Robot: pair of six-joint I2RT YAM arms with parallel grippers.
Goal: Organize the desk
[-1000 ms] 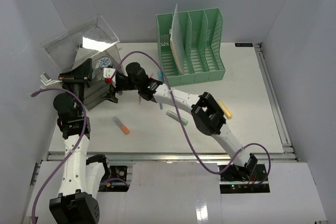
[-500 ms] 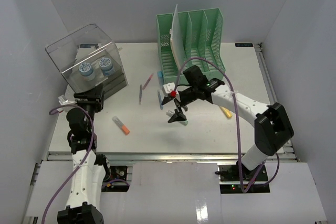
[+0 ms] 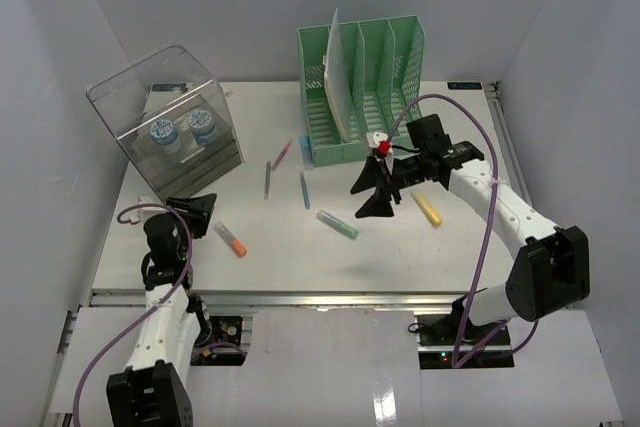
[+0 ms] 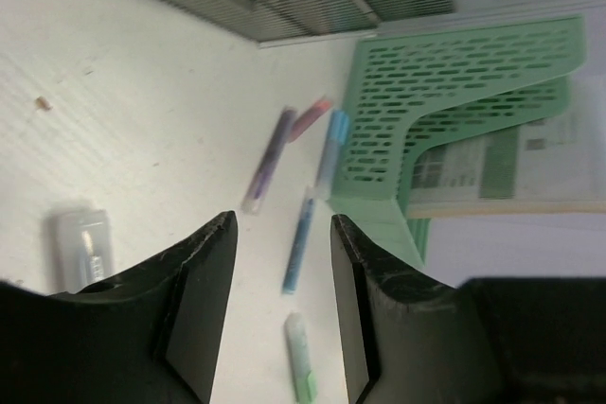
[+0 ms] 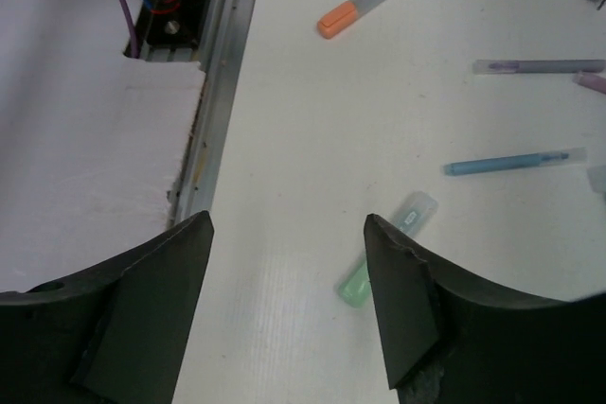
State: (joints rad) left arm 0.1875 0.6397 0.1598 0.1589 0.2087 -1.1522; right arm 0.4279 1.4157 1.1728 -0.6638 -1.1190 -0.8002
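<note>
The white desk (image 3: 290,262) holds loose pens. An orange highlighter (image 3: 231,238), a green highlighter (image 3: 338,224) and a yellow highlighter (image 3: 428,209) lie apart. A purple pen (image 3: 268,179), a blue pen (image 3: 304,189) and a pink pen (image 3: 285,153) lie near the middle. My right gripper (image 3: 372,192) is open and empty, above the desk just right of the green highlighter (image 5: 388,247). My left gripper (image 3: 195,212) is open and empty, low at the left beside the orange highlighter. Its view shows the blue pen (image 4: 299,243) and the purple pen (image 4: 267,158) ahead.
A green file rack (image 3: 365,87) with a sheet of paper stands at the back centre. A clear plastic box (image 3: 170,112) with two round containers stands at the back left. A silver rail (image 3: 320,295) runs along the front edge. Pale grey walls enclose the desk.
My right arm swung from the clear box across to the right middle. My left arm moved down. The clear box went from tilted open to closed.
</note>
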